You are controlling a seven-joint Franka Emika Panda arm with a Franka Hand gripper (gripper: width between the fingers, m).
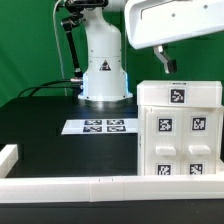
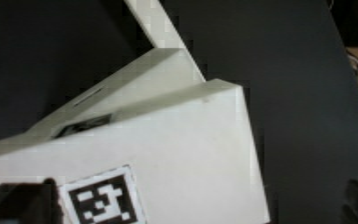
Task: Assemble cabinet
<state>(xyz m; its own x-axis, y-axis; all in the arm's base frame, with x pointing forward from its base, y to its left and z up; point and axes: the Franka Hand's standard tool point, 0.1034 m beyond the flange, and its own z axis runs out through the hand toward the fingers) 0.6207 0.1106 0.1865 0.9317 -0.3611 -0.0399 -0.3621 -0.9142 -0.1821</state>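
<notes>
The cabinet [image 1: 180,135] is a large white box of tagged panels at the exterior view's right, with small plain white handles [image 1: 166,168] on its tagged front doors. My gripper [image 1: 165,66] hangs just above the cabinet's top, apart from it, and holds nothing. In the wrist view the cabinet's top panel [image 2: 176,140] and one tag [image 2: 101,200] fill only the lower left of the picture. Two dark fingers show at the bottom corners, well away from each other, so the jaws stand open.
The marker board [image 1: 100,126] lies flat on the black table in front of the robot base [image 1: 104,70]. A low white rail [image 1: 90,186] runs along the table's front edge, with a side rail running back at the exterior view's left.
</notes>
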